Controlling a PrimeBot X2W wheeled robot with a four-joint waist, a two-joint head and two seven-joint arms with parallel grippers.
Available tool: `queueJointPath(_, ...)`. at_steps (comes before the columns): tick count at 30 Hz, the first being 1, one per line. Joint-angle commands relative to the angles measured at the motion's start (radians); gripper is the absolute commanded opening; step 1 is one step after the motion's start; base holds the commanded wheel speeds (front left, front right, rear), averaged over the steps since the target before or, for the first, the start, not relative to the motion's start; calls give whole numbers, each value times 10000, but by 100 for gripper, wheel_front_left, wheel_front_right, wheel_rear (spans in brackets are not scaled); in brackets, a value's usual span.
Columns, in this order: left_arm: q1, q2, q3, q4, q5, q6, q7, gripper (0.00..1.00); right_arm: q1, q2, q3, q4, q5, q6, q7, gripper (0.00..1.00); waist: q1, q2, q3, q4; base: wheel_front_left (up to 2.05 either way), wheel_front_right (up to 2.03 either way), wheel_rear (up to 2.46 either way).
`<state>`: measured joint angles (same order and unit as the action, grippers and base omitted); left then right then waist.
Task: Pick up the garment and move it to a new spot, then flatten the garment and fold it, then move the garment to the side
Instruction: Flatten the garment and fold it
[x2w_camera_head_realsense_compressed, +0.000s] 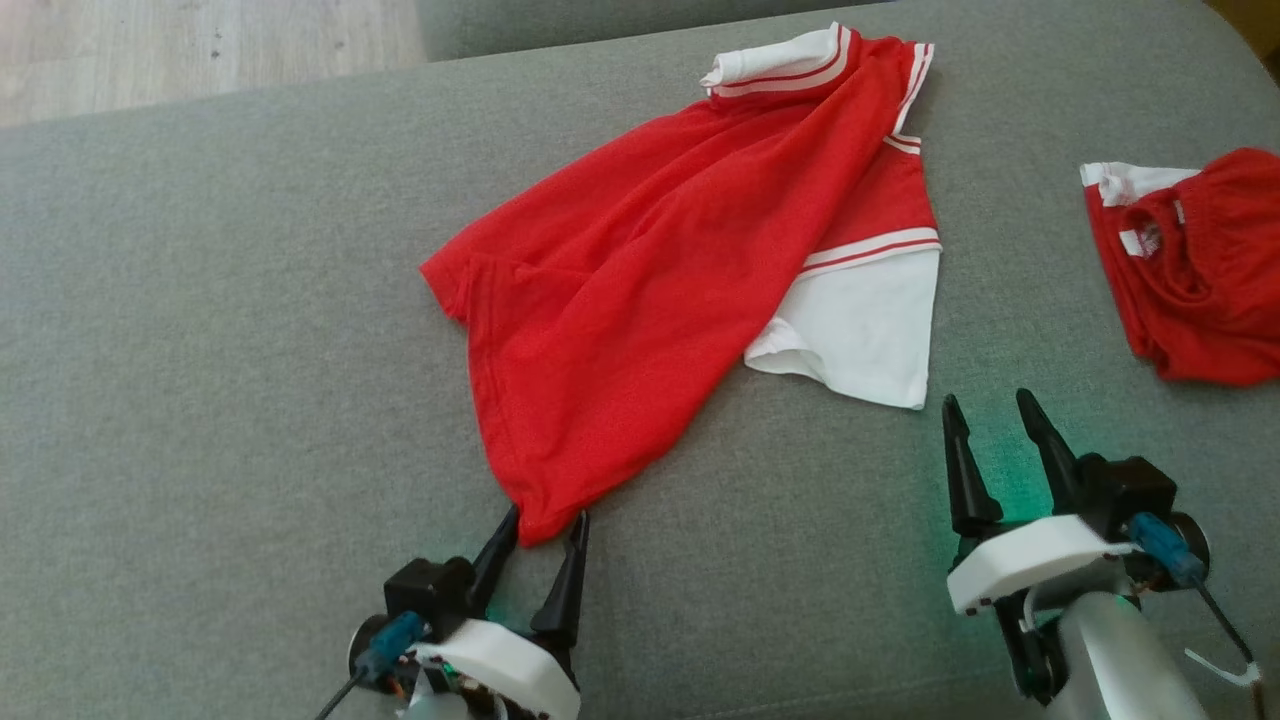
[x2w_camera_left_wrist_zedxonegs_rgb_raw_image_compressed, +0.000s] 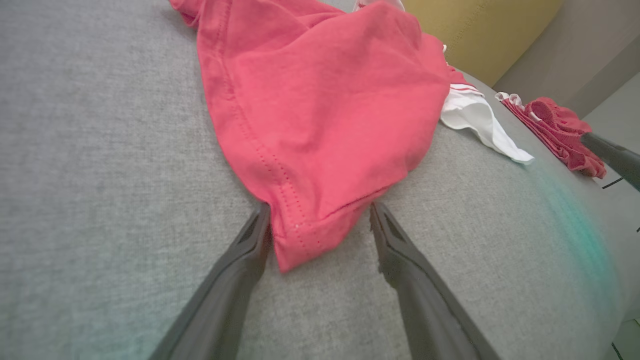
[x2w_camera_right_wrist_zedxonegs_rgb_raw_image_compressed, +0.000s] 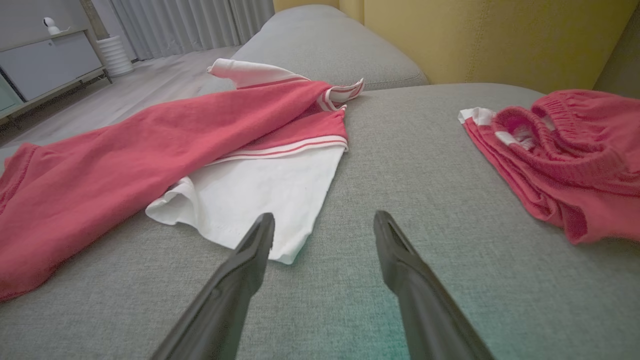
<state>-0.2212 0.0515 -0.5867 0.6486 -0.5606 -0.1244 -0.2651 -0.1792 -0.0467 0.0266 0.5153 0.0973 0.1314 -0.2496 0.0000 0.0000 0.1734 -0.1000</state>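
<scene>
Astride garment (x2w_camera_head_realsense_compressed: 640, 280) corner, left jaws spread.

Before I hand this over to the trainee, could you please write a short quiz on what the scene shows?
1. True or false: the left gripper is shut on the red shirt.
2. Which part of the shirt lies nearest the right gripper? A its white panel B its collar C its striped cuff
3. How many garments lie on the grey cushion?
Key: 1 false, it is open, astride the hem corner. 2 A. 3 two: the shirt and a bunched red garment.
</scene>
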Motion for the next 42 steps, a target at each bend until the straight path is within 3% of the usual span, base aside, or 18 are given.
queueJointPath(1, -205, -13, 106, 48, -92, -61, 33, 100, -333, -36, 283, -300, 76, -7, -122, 100, 0, 0, 12, -27, 0, 0, 0)
queueJointPath(9, -113, -13, 523, 543, 167, -61, 33, 100, -265, -36, 202, -254, 167, -7, -122, 100, 0, 0, -3, -28, 0, 0, 0)
queueJointPath(22, 508, -13, 1046, 849, 455, 496, 33, 100, -146, -36, 216, -34, 302, -7, -122, 100, 0, 0, -435, -2, 0, 0, 0)
queueJointPath(40, -366, -13, 178, 847, -390, -46, 33, 100, -475, -35, 546, -197, 475, -7, -122, 100, 0, 0, -36, -336, 0, 0, 0)
queueJointPath(42, -394, -13, -11, 697, -554, -55, 33, 93, -512, -35, 567, -208, 500, -7, -122, 100, 0, 0, -8, -333, 0, 0, 0)
